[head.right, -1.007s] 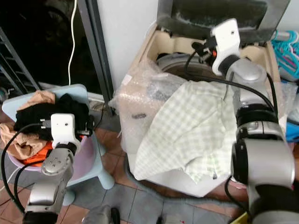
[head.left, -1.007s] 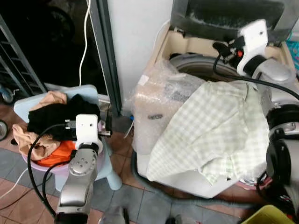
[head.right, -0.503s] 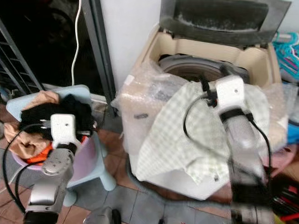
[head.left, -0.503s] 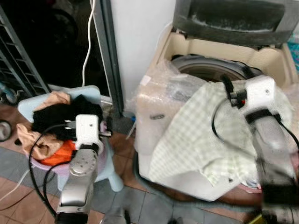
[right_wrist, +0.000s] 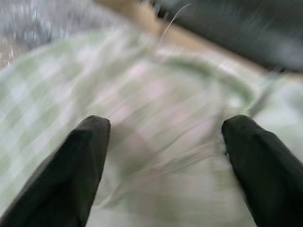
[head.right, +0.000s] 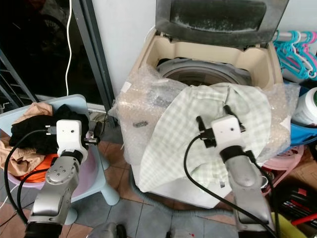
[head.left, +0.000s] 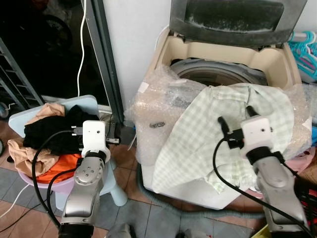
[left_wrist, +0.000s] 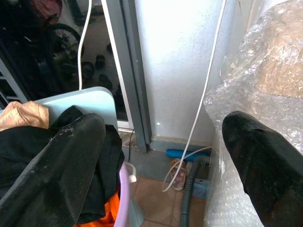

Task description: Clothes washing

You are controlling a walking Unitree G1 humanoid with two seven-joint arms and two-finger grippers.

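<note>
A top-loading washing machine [head.left: 280, 62] stands with its lid up and its drum [head.left: 218, 74] exposed. A green checked cloth [head.left: 198, 134] hangs over the front rim, partly on bubble wrap [head.left: 158, 104]. My right gripper [right_wrist: 165, 125] is open, held just in front of the cloth and touching nothing. At the left, a pink basket [head.left: 47, 181] on a light blue stool [head.left: 116, 191] holds a black garment [head.left: 49, 134], an orange one [head.left: 62, 166] and a tan one [head.left: 29, 158]. My left gripper [left_wrist: 163, 125] is open and empty beside the basket.
A grey door frame [head.left: 101, 54] and a white cable [head.left: 81, 44] separate the machine from a dark room. A grey hose [head.left: 163, 201] lies on the tiled floor under the machine. Teal hangers [head.right: 292, 47] and a white jar [head.right: 307, 106] sit to the right.
My right arm has drawn back from over the drum to low in front of the draped cloth. The cloth stays on the rim. The camera has shifted; the left arm holds still.
</note>
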